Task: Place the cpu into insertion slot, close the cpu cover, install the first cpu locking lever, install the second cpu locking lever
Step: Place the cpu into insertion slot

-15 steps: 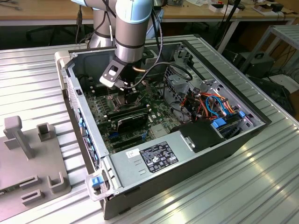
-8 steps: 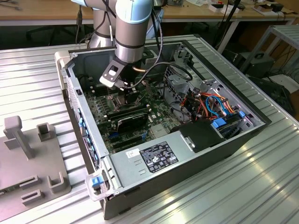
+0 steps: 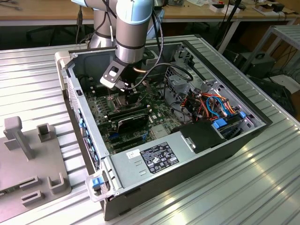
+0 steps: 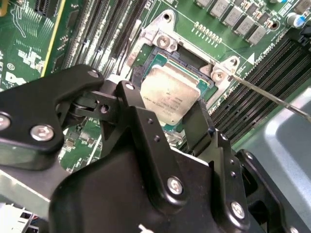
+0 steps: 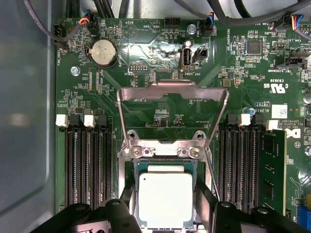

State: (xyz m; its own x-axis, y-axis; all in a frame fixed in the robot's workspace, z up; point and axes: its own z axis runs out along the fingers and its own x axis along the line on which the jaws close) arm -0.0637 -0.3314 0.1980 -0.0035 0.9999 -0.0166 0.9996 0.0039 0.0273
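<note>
Gripper (image 3: 127, 96) on the room's lone robot arm is reaching down into an open computer case (image 3: 243, 136), which is lying on a ribbed metal table (image 3: 262, 187). The gripper is hovering over the green motherboard (image 5: 146, 68), toward the case's far corner from the power supply (image 3: 154, 157).

In the first wrist view, the cpu (image 5: 165, 206) is sitting square inside the insertion slot (image 5: 165, 166), its silvery top facing up. The black fingers (image 5: 205, 201) are standing apart, one on each side of the chip. A thin strip of socket is showing between one finger and the chip's edge, so nothing is being squeezed.

The cpu cover (image 5: 172, 92) is lying swung back from its hinge, and bare board is showing through its square cut-out. In the second wrist view, a thin wire locking lever (image 4: 272, 98) is sticking out past one socket corner, not latched down.

Banks of long black memory slots (image 5: 87, 165) are flanking the socket on both sides, and a green memory module (image 5: 272, 170) is sitting in the outer bank. A round coin battery (image 5: 103, 52) is gleaming near the board's edge beyond the raised cover. A grey fixture plate (image 3: 28, 159) is resting on the table at the exterior view's left.
</note>
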